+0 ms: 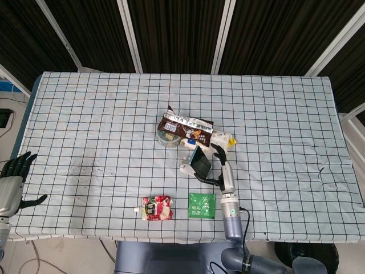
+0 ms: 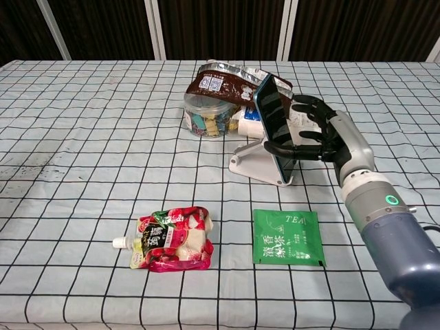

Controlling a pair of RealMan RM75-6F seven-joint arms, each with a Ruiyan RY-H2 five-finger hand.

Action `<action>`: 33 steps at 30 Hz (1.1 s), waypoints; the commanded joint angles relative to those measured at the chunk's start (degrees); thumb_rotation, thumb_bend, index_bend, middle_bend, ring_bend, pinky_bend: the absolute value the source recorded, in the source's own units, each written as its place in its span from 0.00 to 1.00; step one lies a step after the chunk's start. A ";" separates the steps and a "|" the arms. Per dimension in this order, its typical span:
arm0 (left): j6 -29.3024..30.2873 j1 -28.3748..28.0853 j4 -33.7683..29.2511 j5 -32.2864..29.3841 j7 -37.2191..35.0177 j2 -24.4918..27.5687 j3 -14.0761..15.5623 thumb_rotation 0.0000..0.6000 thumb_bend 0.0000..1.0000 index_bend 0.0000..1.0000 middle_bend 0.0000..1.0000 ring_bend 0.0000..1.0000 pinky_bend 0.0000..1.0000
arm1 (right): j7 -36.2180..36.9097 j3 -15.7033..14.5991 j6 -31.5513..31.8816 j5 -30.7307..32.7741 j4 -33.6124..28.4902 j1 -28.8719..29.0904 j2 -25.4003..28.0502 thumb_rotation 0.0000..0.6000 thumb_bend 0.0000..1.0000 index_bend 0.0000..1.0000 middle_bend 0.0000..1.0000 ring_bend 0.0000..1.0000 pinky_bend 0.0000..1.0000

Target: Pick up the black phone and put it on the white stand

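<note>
The black phone (image 2: 273,113) (image 1: 201,162) leans tilted back on the white stand (image 2: 251,159) (image 1: 186,167) near the table's middle, its dark face toward the chest camera. My right hand (image 2: 320,130) (image 1: 221,168) is just to its right. The thumb lies across the phone's lower front, and the other fingers (image 2: 306,108) are spread open to its right. My left hand (image 1: 11,182) hangs off the table's left edge, fingers apart and holding nothing.
Right behind the stand lie a brown snack bag (image 2: 223,82), a clear tub (image 2: 206,117) and a small white bottle (image 1: 225,138). A green tea sachet (image 2: 287,237) and a red drink pouch (image 2: 172,238) lie nearer the front edge.
</note>
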 commanded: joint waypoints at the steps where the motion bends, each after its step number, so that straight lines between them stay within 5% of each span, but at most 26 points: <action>1: 0.07 0.03 0.03 0.08 -0.08 0.02 0.01 1.00 0.00 0.00 0.00 0.00 0.00 | -0.95 0.13 0.27 0.21 -0.43 -0.18 0.18 1.00 0.06 0.10 0.08 0.01 0.16; 5: 0.16 0.08 0.04 0.21 -0.18 0.05 0.06 1.00 0.00 0.00 0.00 0.00 0.00 | -2.15 0.32 0.48 0.47 -1.46 -0.37 0.58 1.00 0.05 0.01 0.05 0.00 0.16; 14: 0.41 0.11 0.15 0.82 -0.37 0.09 0.17 1.00 0.00 0.00 0.00 0.00 0.00 | -5.58 -0.50 2.54 -0.53 -6.89 -2.19 4.56 1.00 0.03 0.00 0.00 0.00 0.15; 25: 1.02 0.35 -0.01 1.39 -0.37 0.00 0.31 1.00 0.00 0.00 0.00 0.00 0.00 | -11.18 -2.82 6.69 -1.61 -22.89 -8.22 16.77 1.00 0.02 0.00 0.00 0.00 0.15; 33: 1.44 0.46 0.24 1.98 -0.35 0.05 0.43 1.00 0.00 0.00 0.00 0.00 0.00 | -14.58 -0.43 9.99 -1.38 -32.21 -11.04 25.12 1.00 0.04 0.00 0.00 0.00 0.15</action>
